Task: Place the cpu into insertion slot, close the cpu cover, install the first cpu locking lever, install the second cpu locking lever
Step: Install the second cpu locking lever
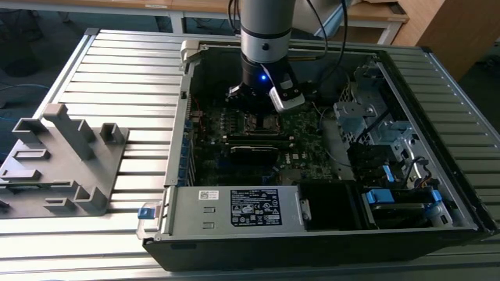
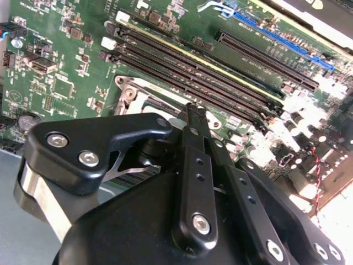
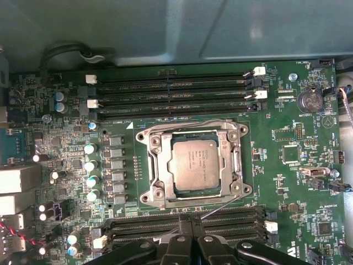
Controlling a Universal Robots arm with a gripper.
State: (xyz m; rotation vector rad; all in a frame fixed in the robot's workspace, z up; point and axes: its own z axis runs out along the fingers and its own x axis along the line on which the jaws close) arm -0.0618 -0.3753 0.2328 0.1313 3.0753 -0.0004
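My gripper (image 3: 188,234) hangs inside the case (image 1: 437,64) over the motherboard (image 3: 287,182), fingers pinched together, holding nothing I can see. The cpu (image 3: 191,164) sits flat in the insertion slot (image 3: 156,165), just beyond my fingertips past a bank of long black memory slots (image 3: 231,218). Its top is matte silver-grey and square. The cpu cover (image 3: 234,160) frames it, thin shiny metal. One thin wire lever (image 3: 223,207) angles out beside the socket's corner toward me.

cpu (image 3: 192,167) seated under closed cpu cover (image 3: 156,167)
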